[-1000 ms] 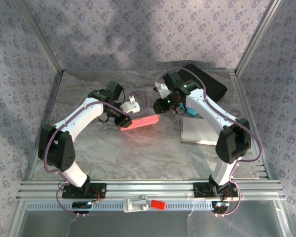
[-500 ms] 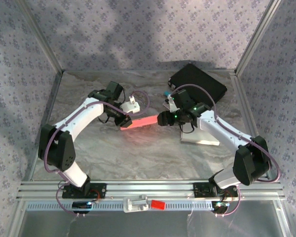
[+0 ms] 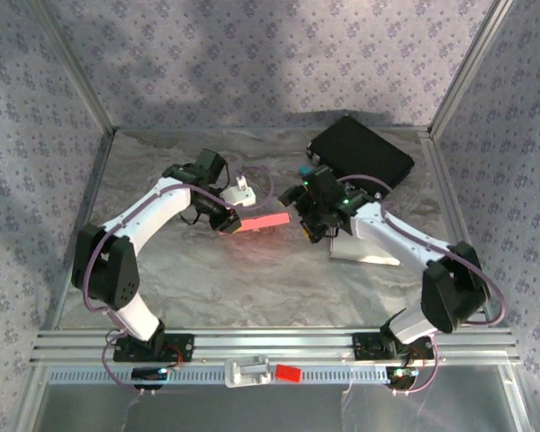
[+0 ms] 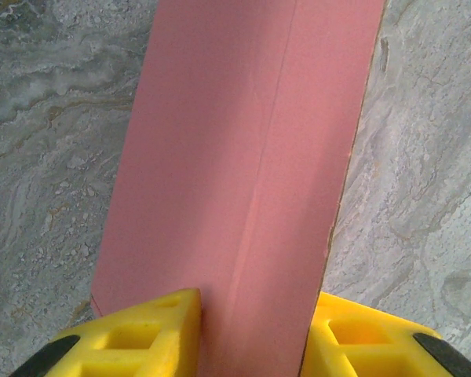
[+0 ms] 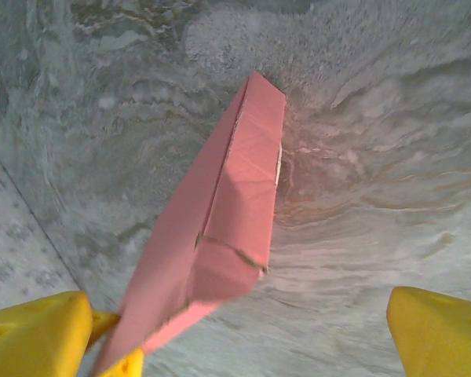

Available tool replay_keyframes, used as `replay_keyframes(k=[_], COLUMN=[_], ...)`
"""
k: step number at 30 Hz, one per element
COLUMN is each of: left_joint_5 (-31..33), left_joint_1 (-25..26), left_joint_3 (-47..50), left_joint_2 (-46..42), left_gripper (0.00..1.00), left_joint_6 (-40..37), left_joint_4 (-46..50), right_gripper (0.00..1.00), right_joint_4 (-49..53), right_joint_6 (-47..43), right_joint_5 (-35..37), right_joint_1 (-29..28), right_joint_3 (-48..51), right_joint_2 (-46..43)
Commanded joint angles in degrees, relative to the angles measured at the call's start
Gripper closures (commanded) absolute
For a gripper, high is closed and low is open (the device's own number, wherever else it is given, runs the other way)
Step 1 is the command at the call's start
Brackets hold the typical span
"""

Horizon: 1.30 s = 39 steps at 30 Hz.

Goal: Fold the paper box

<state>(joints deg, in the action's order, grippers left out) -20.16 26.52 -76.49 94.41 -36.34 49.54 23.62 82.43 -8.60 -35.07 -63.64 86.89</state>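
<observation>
The left arm bends in over the gray table. Its left gripper pinches one end of the pink paper box. The right arm reaches across, and the right gripper is wide open at the box's other end, holding nothing.

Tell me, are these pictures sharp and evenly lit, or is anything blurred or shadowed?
Top external: broad soft shadows on the back wall; the paper box glows almost overexposed. Left wrist: its crease is crisp. Right wrist: the yellow fingers at the bottom corners look soft, the table sharper.
</observation>
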Motion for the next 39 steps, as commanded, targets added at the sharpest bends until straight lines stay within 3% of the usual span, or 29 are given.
replay_keyframes(k=[1,6,12,18,23,26,29,31,35,37,39], left_joint_5=[-1.02,-0.84,-0.85,0.26,3.15,7.33,10.38,12.25,13.22,11.82,10.72], left_joint_1=[0.05,0.02,0.09,0.96,3.1,4.18,2.07,-0.96,-3.34,-4.17,-4.29], left_joint_3=[-1.65,-1.21,-1.49,0.89,3.72,4.37,6.19,4.29,9.1,15.71,18.85], left_joint_2=[0.52,-0.02,-0.09,-2.82,-4.82,-5.91,-7.39,-5.33,-6.09,-8.46,-8.67], left_gripper=[0.66,0.66,0.6,0.44,0.41,0.4,0.32,0.39,0.43,0.44,0.42], left_joint_6=[0.21,0.21,0.52,-0.13,1.44,5.29,21.42,39.23,62.4,73.4,78.66], left_joint_4=[1.38,1.18,0.97,-0.63,-3.7,-4.68,-11.14,-11.54,-15.15,-21.52,-23.3], right_gripper=[0.06,0.13,0.47,0.67,0.7,0.64,0.56,0.45,0.46,0.45,0.45], right_joint_4=[-9.86,-8.82,-10.74,-4.67,-1.56,0.79,0.54,-2.02,16.62,21.8,22.25], right_joint_6=[13.04,13.91,19.57,21.2,18.6,15.14,5.5,-10.13,-38.39,-45.88,-51.59], right_joint_5=[-1.6,-3.86,-5.67,-5.36,-6.04,-8.4,-6.32,-6.85,-10.19,-11.7,-14.62], right_joint_1=[0.32,0.38,-0.25,0.35,0.94,1.63,4.28,7.15,9.36,9.41,10.02], right_joint_3=[0.31,-7.51,-5.2,-7.92,-11.23,-11.18,-8.74,-11.7,-31.94,-37.85,-39.92], right_joint_2=[6.1,11.34,12.34,11.89,14.15,13.91,10.55,12.02,23.94,28.58,31.98])
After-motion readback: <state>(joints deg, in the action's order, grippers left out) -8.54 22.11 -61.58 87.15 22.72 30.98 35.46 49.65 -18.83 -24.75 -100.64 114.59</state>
